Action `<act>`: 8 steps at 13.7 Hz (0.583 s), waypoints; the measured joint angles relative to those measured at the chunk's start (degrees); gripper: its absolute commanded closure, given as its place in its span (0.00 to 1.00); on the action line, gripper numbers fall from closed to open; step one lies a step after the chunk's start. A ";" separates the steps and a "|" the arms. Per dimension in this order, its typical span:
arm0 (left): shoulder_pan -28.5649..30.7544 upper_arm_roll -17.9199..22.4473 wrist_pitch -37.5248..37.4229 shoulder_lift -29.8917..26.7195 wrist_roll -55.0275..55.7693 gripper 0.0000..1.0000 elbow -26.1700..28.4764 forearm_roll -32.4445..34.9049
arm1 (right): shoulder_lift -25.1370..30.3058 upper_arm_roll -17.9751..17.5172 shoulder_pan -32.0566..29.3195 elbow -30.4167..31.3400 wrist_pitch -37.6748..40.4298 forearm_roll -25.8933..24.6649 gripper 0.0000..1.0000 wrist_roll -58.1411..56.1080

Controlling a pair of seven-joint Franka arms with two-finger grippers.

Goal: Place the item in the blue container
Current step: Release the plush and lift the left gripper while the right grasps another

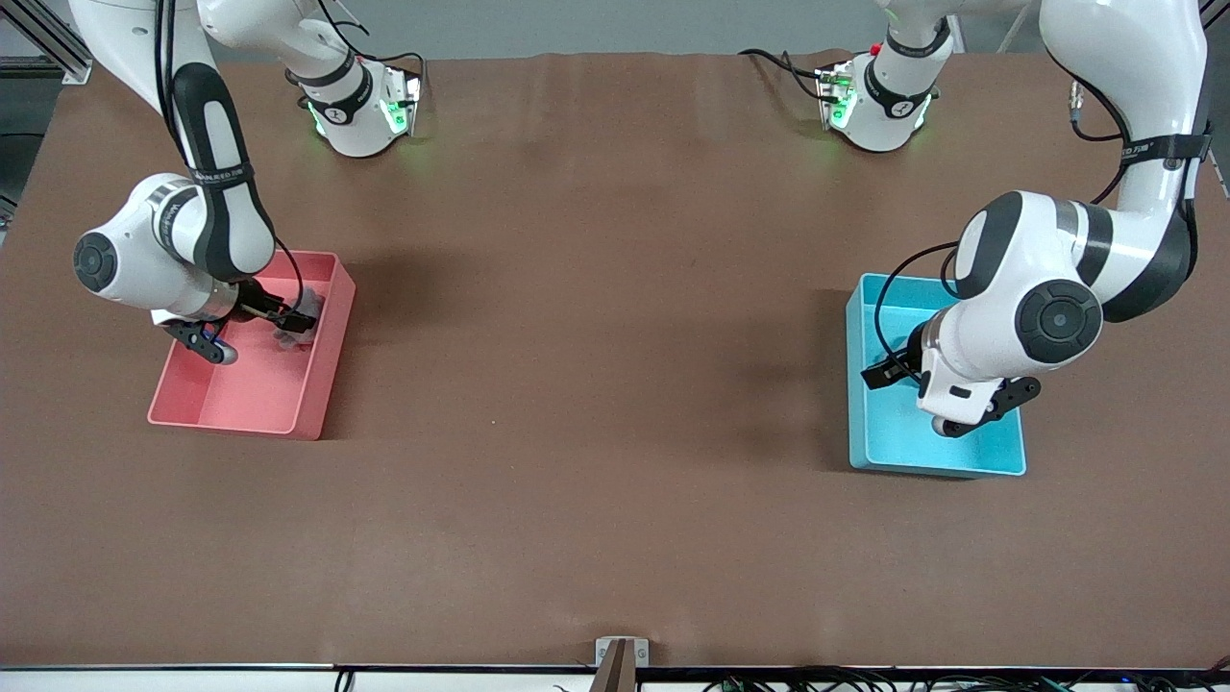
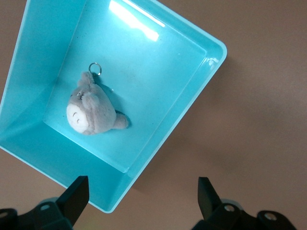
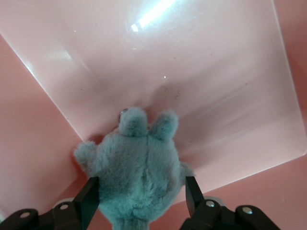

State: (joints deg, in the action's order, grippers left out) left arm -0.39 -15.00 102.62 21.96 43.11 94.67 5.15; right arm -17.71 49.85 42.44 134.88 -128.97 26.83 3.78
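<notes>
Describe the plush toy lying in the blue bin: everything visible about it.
The plush toy is small, grey and fuzzy, with a white belly patch, two short ears and a stubby tail. A metal key ring hangs from its head. It lies on its side on the floor of the blue bin, apart from the walls. Nothing grips it; the open left gripper hovers above the bin's edge.

Both arms bend downward, the left pincer (image 2: 139, 196) with fingers spread wide, the right pincer (image 3: 141, 196) with fingers flanking a gray plush toy (image 3: 136, 172).
</notes>
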 measured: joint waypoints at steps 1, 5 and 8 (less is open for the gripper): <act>-0.01 -0.02 -0.12 0.01 0.00 0.00 -0.04 0.00 | -0.06 -0.02 0.00 0.00 0.00 0.02 0.20 0.00; -0.01 -0.60 -0.63 -0.15 0.00 0.00 -1.04 0.00 | -0.44 -0.05 -0.09 0.00 0.03 3.40 0.20 -0.04; -0.02 -1.14 -0.80 -0.15 0.00 0.00 -1.34 0.00 | -0.91 -0.14 -2.05 -0.01 0.81 6.17 0.20 -0.07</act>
State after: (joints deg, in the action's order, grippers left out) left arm -0.40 -16.13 101.82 21.81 43.11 93.33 5.15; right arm -18.62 49.71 40.39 134.87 -128.17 32.99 3.71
